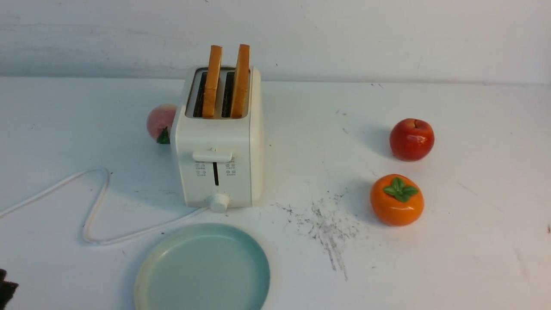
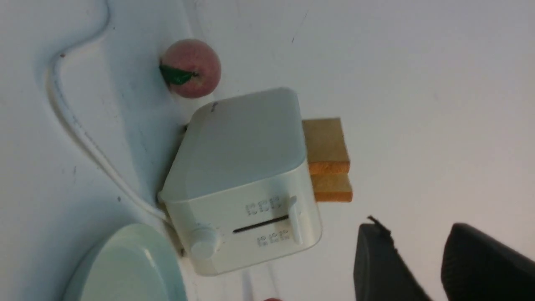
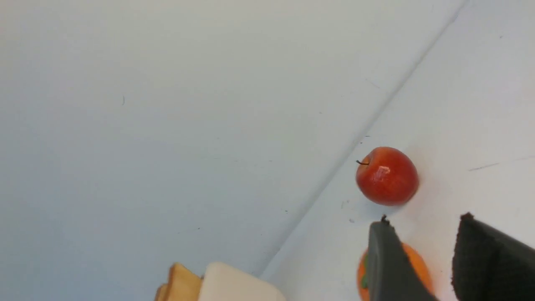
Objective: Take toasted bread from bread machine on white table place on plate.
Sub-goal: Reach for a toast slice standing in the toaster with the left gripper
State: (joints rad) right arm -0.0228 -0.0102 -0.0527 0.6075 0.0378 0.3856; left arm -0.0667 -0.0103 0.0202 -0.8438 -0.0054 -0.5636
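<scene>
- Toasted bread [image 1: 213,82]: two slices upright in the bread machine [image 1: 219,146] slots, well apart from left claw [image 2: 418,234] and right claw [image 3: 424,225].
- Plate [image 1: 202,267]: on the white table [image 1: 473,215], right of the left claw, just beside the bread machine.
- Left claw: released, empty.
- Right claw: released, empty.

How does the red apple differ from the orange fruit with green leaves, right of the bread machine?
Colour: the red apple is deep red; the orange fruit is bright orange.
Top: the apple shows only a thin dark stem; the orange fruit has a green leaf cap.
Place: the apple lies farther from the robot, the orange fruit nearer.
Both are glossy and rest apart on the white table, right of the bread machine.
</scene>
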